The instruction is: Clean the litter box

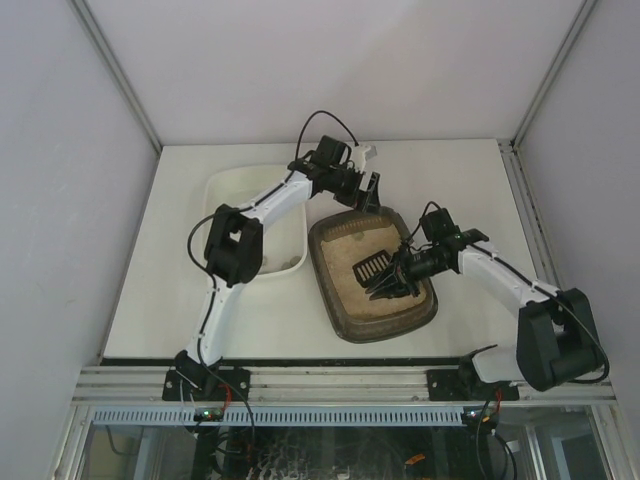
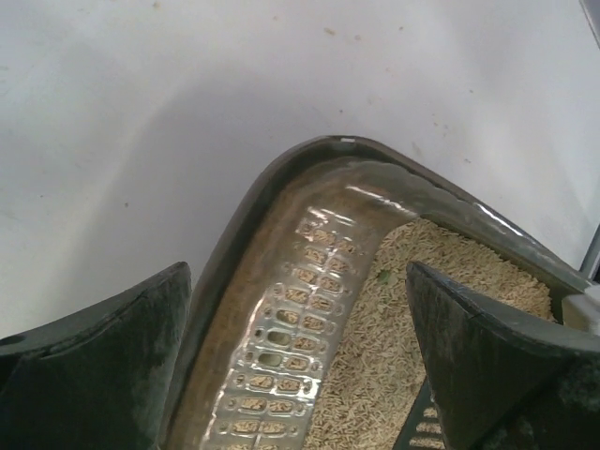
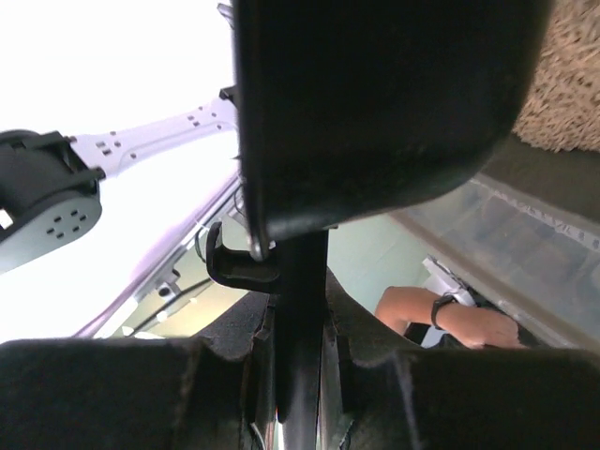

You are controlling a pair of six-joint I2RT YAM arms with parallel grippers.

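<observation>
The dark brown translucent plastic litter box (image 1: 322, 282), round-cornered and filled with beige grainy litter, sat just beside the white rounded plastic tub (image 1: 216, 192). I had the left gripper (image 1: 368, 196) spread wide astride its glossy far corner rim. The right gripper (image 1: 400, 272) was clamped on a black slotted plastic scoop (image 1: 372, 266) over the litter.

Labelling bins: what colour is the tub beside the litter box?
The tub is white, clearest in top external view.
</observation>
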